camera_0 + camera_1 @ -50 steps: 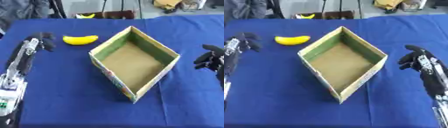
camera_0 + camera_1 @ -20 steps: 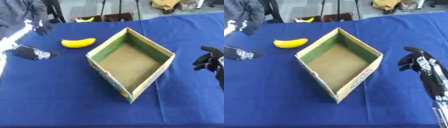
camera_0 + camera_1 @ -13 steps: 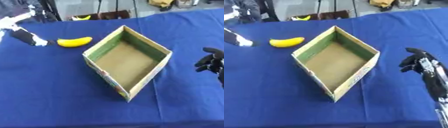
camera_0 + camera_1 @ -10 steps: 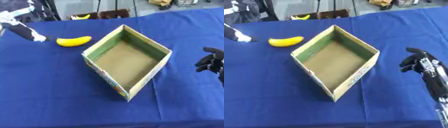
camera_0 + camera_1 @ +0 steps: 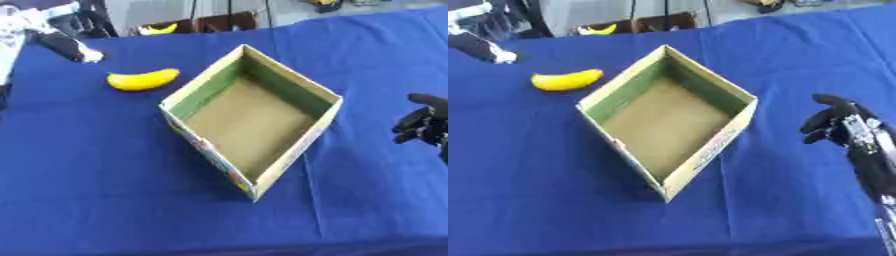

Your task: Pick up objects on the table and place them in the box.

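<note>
A yellow banana (image 5: 143, 80) lies on the blue table (image 5: 87, 175), far left of the box. The open cardboard box (image 5: 249, 117) stands in the middle, turned corner-on, with green inner walls and nothing inside. My left hand (image 5: 68, 46) is blurred at the far left corner, raised a little beyond and left of the banana and apart from it. My right hand (image 5: 833, 121) hovers at the right edge, clear of the box, with loosely bent fingers holding nothing.
Another yellow banana-shaped thing (image 5: 158, 28) sits beyond the table's far edge among dark stands. Blue cloth stretches in front of the box and to both sides of it.
My left arm swung from the table's left side up to the far left corner, past the banana. The right hand stayed put. The view shifted slightly.
</note>
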`<state>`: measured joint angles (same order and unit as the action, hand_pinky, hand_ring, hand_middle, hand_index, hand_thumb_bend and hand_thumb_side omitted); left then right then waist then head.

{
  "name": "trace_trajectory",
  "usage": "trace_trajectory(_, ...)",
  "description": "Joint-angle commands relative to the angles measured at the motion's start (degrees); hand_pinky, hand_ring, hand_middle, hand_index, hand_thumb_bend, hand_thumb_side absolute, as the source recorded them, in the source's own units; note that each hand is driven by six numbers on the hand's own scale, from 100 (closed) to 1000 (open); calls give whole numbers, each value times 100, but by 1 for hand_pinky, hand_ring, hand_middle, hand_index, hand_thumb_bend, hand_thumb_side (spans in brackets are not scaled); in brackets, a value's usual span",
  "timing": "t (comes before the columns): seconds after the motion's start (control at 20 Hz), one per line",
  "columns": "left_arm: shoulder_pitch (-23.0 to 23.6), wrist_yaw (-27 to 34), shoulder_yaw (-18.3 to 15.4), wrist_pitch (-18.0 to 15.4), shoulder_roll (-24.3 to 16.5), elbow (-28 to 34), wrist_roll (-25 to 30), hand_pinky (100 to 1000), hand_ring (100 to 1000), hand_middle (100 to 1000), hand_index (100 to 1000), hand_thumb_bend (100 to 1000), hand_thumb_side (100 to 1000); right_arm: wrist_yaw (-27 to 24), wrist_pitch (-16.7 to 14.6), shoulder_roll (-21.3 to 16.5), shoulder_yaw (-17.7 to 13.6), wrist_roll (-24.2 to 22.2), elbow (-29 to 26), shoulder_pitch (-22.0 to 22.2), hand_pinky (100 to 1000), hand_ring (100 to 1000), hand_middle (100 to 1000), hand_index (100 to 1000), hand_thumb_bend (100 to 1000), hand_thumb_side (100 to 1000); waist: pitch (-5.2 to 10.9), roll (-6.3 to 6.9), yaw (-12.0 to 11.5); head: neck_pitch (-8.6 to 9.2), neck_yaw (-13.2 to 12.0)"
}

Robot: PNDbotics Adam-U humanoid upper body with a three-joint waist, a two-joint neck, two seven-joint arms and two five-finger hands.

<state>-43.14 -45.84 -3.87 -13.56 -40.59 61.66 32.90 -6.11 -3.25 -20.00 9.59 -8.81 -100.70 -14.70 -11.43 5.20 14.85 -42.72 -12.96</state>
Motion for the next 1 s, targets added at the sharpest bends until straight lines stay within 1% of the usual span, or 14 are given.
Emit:
trace_trajectory(0.05, -186, -291, 22, -119, -44, -397, -242, 684, 690, 697, 846, 436, 382, -7, -9, -93, 0, -24, -103, -102, 555, 609, 539, 856, 100, 903, 57, -5, 19, 69, -42)
trace_trajectory(0.45, -391, -1020, -18, -663, 154, -1521, -967, 680, 686, 687, 843, 421, 379, -1, -5, -90, 18, -40, -109, -147, 556, 610, 539, 856, 100, 916, -27, 44, 102, 118, -72)
trace_trajectory(0.7, -394, -1432, -78, -915, 286, -1733, -1421, 676, 680, 677, 839, 393, 374, 3, -5, -83, 20, -43, -112, -165, 556, 610, 539, 856, 100, 923, -65, 58, 137, 144, -85)
trace_trajectory(1.0, -392, -1672, -15, -1114, 373, -1877, -1921, 676, 679, 674, 837, 378, 375, 7, -8, -83, 23, -55, -113, -188, 557, 611, 539, 857, 100, 926, -101, 66, 173, 157, -94)
